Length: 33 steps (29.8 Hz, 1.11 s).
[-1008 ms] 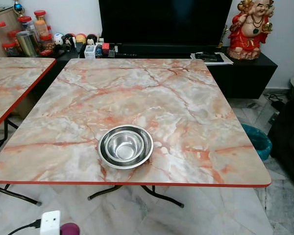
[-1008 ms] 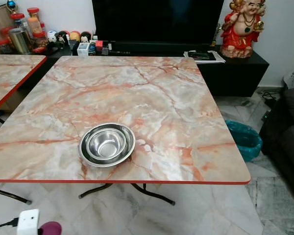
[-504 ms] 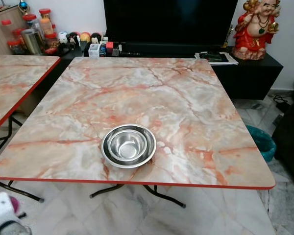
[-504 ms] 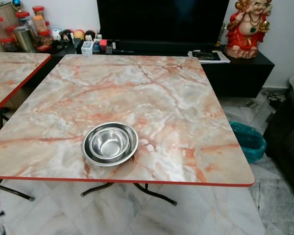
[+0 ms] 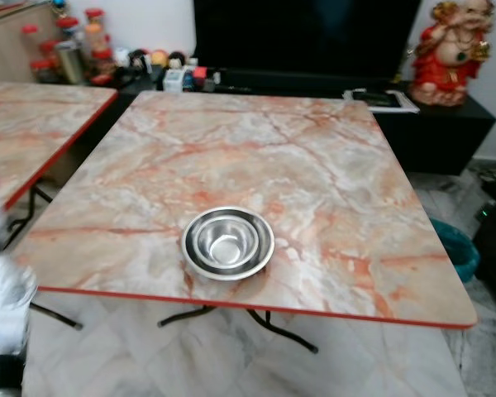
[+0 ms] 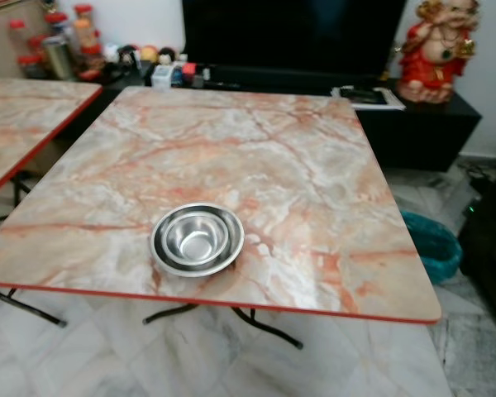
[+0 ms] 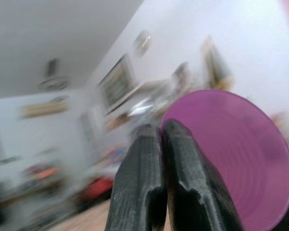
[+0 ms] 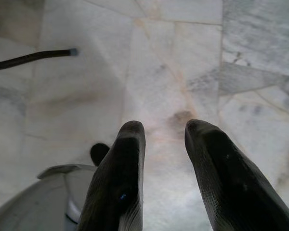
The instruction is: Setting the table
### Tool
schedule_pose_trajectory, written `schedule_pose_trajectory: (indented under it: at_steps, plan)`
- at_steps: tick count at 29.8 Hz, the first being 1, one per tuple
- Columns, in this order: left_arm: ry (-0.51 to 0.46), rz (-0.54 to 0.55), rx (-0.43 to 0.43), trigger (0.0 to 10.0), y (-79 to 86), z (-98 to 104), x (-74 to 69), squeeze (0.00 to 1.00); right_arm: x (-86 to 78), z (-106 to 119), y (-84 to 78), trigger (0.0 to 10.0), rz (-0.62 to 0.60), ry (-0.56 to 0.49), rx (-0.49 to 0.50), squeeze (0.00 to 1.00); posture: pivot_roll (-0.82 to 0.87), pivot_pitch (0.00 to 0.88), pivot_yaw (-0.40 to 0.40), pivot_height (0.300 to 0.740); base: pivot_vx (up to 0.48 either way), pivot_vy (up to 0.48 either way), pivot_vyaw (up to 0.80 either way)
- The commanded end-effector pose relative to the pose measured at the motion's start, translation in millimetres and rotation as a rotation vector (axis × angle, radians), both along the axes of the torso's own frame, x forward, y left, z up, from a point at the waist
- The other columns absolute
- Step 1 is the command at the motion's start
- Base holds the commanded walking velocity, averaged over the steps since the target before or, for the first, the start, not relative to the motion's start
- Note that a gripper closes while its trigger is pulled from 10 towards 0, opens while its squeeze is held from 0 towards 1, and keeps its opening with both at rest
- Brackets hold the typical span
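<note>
Steel bowls [image 5: 227,242], nested, sit near the table [image 5: 331,182] front edge, a bit left of centre, prob. a place setting begun. Left gripper [image 7: 162,137] has fingers pinched on the rim of a purple cup [image 7: 241,159], held up, likely next for the table. Right gripper [image 8: 163,132] hangs w/ fingers narrowly apart, empty, over the floor.

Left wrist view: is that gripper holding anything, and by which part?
Yes. The left gripper is shut on a purple cup, its fingers pinching the cup's rim. The right gripper is open over the floor, holding nothing.
</note>
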<state>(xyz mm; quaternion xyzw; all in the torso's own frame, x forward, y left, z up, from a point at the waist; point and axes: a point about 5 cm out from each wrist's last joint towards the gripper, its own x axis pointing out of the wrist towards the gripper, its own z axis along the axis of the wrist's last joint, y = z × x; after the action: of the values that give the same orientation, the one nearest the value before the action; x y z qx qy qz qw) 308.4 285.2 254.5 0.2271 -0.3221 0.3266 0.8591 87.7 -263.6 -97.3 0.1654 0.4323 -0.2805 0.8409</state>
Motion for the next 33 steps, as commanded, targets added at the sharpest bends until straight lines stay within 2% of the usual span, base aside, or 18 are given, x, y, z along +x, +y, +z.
schedule_pose_trajectory:
  at_steps: [1, 2, 4, 5, 6, 8, 9, 10, 13, 15, 17, 19, 21, 25, 27, 28, 30, 33]
  plan:
    - [0.065, -0.071, -0.023, 10.0, -10.0, -9, 5.6, 0.0, -4.1, -1, -1.2, 10.0, -0.007, 0.01, -0.003, 0.0, 0.06, 0.064, -0.024, 0.74, 0.0, 0.0, 0.0]
    - [0.139, -0.31, -0.148, 10.0, -39.9, -12, 24.4, 0.0, -3.6, 0, -1.0, 10.0, -0.008, 0.008, -0.004, 0.0, 0.05, 0.06, -0.021, 0.74, 0.0, 0.0, 0.0]
    - [0.225, -0.59, -0.284, 10.0, -77.3, -14, 41.0, 0.0, -3.2, 0, -0.8, 10.0, -0.011, 0.005, -0.005, 0.0, 0.05, 0.06, -0.019, 0.74, 0.0, 0.0, 0.0]
    - [0.225, -0.59, -0.284, 10.0, -77.3, -14, 41.0, 0.0, -3.2, 0, -0.8, 10.0, -0.011, 0.005, -0.005, 0.0, 0.05, 0.06, -0.019, 0.74, 0.0, 0.0, 0.0]
    - [0.279, -0.702, -0.353, 10.0, -95.0, -14, 47.5, 0.0, -2.9, 0, -0.7, 10.0, -0.013, 0.002, -0.005, 0.0, 0.05, 0.058, -0.017, 0.74, 0.0, 0.0, 0.0]
    - [0.279, -0.702, -0.353, 10.0, -95.0, -14, 47.5, 0.0, -2.9, 0, -0.7, 10.0, -0.013, 0.002, -0.005, 0.0, 0.05, 0.058, -0.017, 0.74, 0.0, 0.0, 0.0]
    - [0.295, -0.756, -0.448, 10.0, -106.5, -10, 52.4, 0.0, -3.1, 0, -0.7, 10.0, -0.015, 0.0, -0.004, 0.0, 0.05, 0.055, -0.015, 0.74, 0.0, 0.0, 0.0]
    - [0.279, -0.785, -0.523, 10.0, -110.9, -8, 54.8, 0.0, -3.2, 0, -0.7, 10.0, -0.017, 0.0, -0.004, 0.0, 0.05, 0.055, -0.015, 0.74, 0.0, 0.0, 0.0]
    - [0.28, -0.798, -0.698, 10.0, -113.9, -8, 62.3, 0.0, -3.3, 0, -0.7, 10.0, -0.017, 0.0, -0.004, 0.0, 0.04, 0.055, -0.013, 0.74, 0.0, 0.0, 0.0]
    - [0.3, -0.802, -0.724, 10.0, -114.2, -10, 64.2, 0.0, -3.4, 0, -0.6, 10.0, -0.017, 0.0, -0.004, 0.0, 0.04, 0.055, -0.013, 0.74, 0.0, 0.0, 0.0]
    - [0.336, -0.753, -0.827, 10.0, -110.0, -13, 69.1, 0.0, -3.5, 0, -0.6, 10.0, -0.016, 0.001, -0.004, 0.0, 0.04, 0.056, -0.012, 0.74, 0.0, 0.0, 0.0]
    - [0.372, -0.712, -0.848, 10.0, -106.3, -15, 70.5, 0.0, -3.6, 0, -0.5, 10.0, -0.016, 0.001, -0.004, 0.0, 0.04, 0.056, -0.011, 0.74, 0.0, 0.0, 0.0]
    - [0.442, -0.653, -0.916, 10.0, -99.5, -18, 72.3, 0.0, -4.0, -1, -0.4, 10.0, -0.017, 0.003, -0.003, 0.0, 0.04, 0.053, -0.01, 0.74, 0.0, 0.0, 0.0]
    - [0.459, -0.621, -0.926, 10.0, -96.4, -18, 72.8, 0.0, -4.2, -1, -0.4, 10.0, -0.017, 0.003, -0.003, 0.0, 0.04, 0.053, -0.01, 0.74, 0.0, 0.0, 0.0]
    - [0.556, -0.565, -0.916, 10.0, -91.6, -23, 76.9, 0.0, -4.8, -1, 0.4, 10.0, -0.017, 0.004, 0.0, 0.0, 0.04, 0.044, 0.0, 0.74, 0.0, 0.0, 0.0]
    - [0.556, -0.565, -0.916, 10.0, -91.6, -23, 76.9, 0.0, -4.8, -1, 0.4, 10.0, -0.017, 0.004, 0.0, 0.0, 0.04, 0.044, 0.0, 0.74, 0.0, 0.0, 0.0]
    - [0.65, -0.578, -0.965, 10.0, -97.2, -34, 81.3, 0.0, -5.2, -1, 1.0, 10.0, -0.019, 0.005, 0.001, 0.0, 0.04, 0.041, 0.004, 0.74, 0.0, 0.0, 0.0]
    - [0.697, -0.589, -0.945, 10.0, -103.3, -37, 82.2, 0.0, -5.4, -1, 1.3, 10.0, -0.02, 0.005, 0.002, 0.0, 0.04, 0.04, 0.006, 0.74, 0.0, 0.0, 0.0]
